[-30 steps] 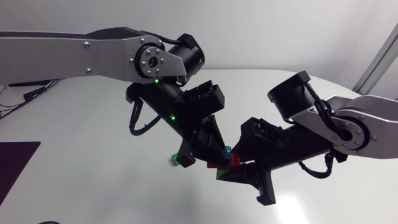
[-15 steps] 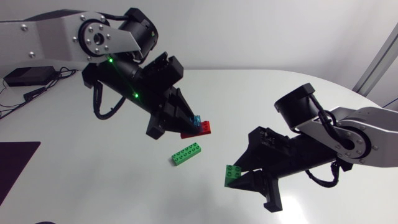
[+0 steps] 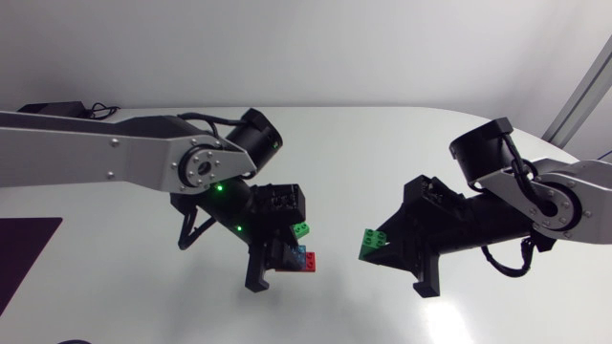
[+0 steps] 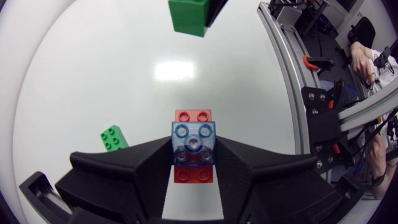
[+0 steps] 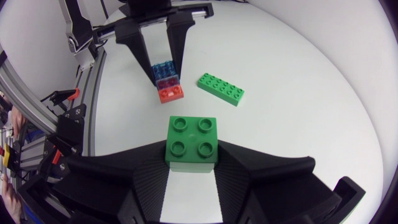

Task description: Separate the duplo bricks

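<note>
Since their huddle a second ago the pincers have parted: the left pincer, at six o'clock, grips the blue brick stuck on the red brick, the right pincer at four holds the green square, and the long green brick lies loose at the pair's twelve, so I judge one joint left.

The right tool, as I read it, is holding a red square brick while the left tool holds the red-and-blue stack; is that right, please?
Not quite: the square brick in the right tool is green, not red, as the right wrist view shows. The left tool does hold the red-and-blue stack.
</note>
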Robot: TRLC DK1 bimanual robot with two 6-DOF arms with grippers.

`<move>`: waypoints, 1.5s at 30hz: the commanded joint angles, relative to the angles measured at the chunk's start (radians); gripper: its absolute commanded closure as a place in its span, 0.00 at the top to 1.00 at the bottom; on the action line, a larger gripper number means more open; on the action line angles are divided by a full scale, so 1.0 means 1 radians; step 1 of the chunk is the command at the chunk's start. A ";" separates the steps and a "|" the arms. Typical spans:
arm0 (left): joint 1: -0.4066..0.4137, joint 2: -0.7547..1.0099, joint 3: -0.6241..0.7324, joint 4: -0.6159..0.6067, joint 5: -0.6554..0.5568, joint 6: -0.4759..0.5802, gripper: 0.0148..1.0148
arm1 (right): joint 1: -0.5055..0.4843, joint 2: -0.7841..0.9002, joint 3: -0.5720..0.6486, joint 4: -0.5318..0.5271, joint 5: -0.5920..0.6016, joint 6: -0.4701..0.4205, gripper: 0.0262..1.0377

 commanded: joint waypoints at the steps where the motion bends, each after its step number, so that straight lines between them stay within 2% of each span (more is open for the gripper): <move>1: -0.028 0.051 -0.047 0.032 -0.021 -0.030 0.30 | -0.006 -0.007 -0.031 0.009 -0.014 0.011 0.34; 9: -0.056 0.091 -0.094 0.106 -0.024 -0.054 0.30 | -0.006 -0.007 -0.031 0.026 -0.015 0.028 0.34; 17: -0.059 0.056 -0.102 0.110 -0.012 -0.067 0.30 | -0.029 0.211 -0.090 0.245 0.044 0.025 0.35; 21: -0.053 0.037 -0.109 0.106 -0.012 -0.067 0.30 | -0.033 0.279 -0.097 0.276 0.046 -0.010 0.34; 32: -0.048 0.016 -0.117 0.107 0.004 -0.068 0.30 | -0.027 0.363 -0.172 0.458 0.089 -0.010 0.35; 37: -0.045 0.010 -0.116 0.109 0.010 -0.071 0.30 | -0.020 0.374 -0.189 0.474 0.103 -0.013 0.50; 41: -0.041 0.001 -0.105 0.109 0.017 -0.073 0.30 | -0.017 0.355 -0.197 0.461 0.104 -0.018 0.85; 45: -0.041 -0.004 -0.097 0.107 0.020 -0.074 0.30 | -0.009 0.320 -0.206 0.448 0.103 -0.018 0.94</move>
